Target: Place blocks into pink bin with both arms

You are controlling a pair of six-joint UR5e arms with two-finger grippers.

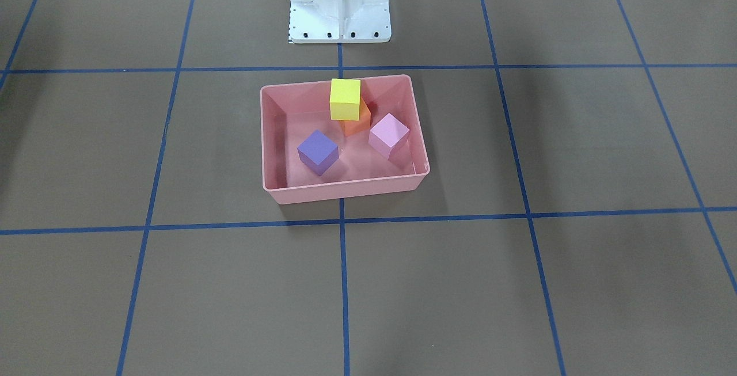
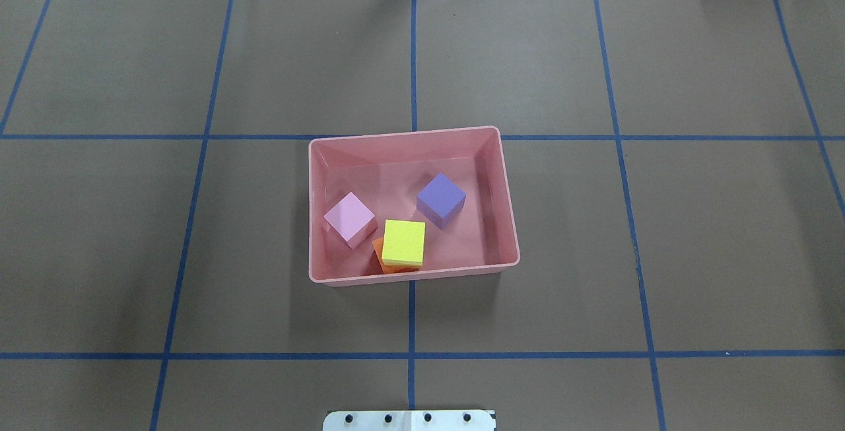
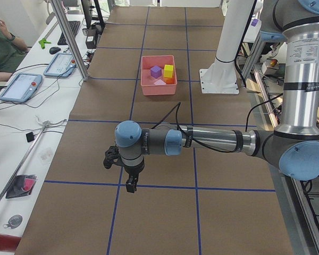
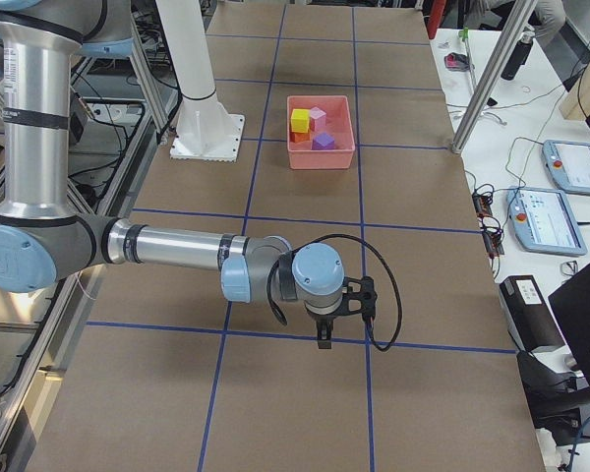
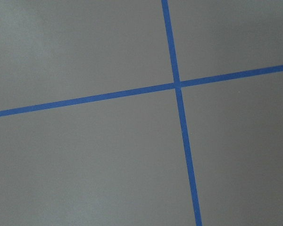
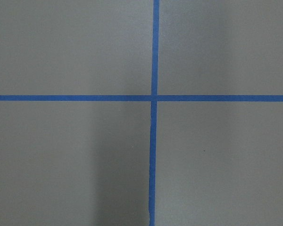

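The pink bin [image 1: 345, 194] stands at the table's middle, also in the overhead view [image 2: 409, 277]. All four blocks lie inside it. The yellow block [image 1: 345, 99] sits on top of the orange block [image 1: 357, 125], which is mostly hidden. The purple block [image 1: 317, 151] and the light pink block [image 1: 388, 135] rest on the bin's floor. My left gripper [image 3: 130, 186] hangs over bare table far from the bin, seen only in the exterior left view. My right gripper [image 4: 323, 339] hangs likewise at the other end. I cannot tell whether either is open or shut.
The white base stand [image 1: 339, 2] is bolted behind the bin. Blue tape lines grid the brown table. A seated person [image 3: 2, 45], tablets [image 3: 21, 87] and metal posts [image 3: 69, 37] stand along the far side.
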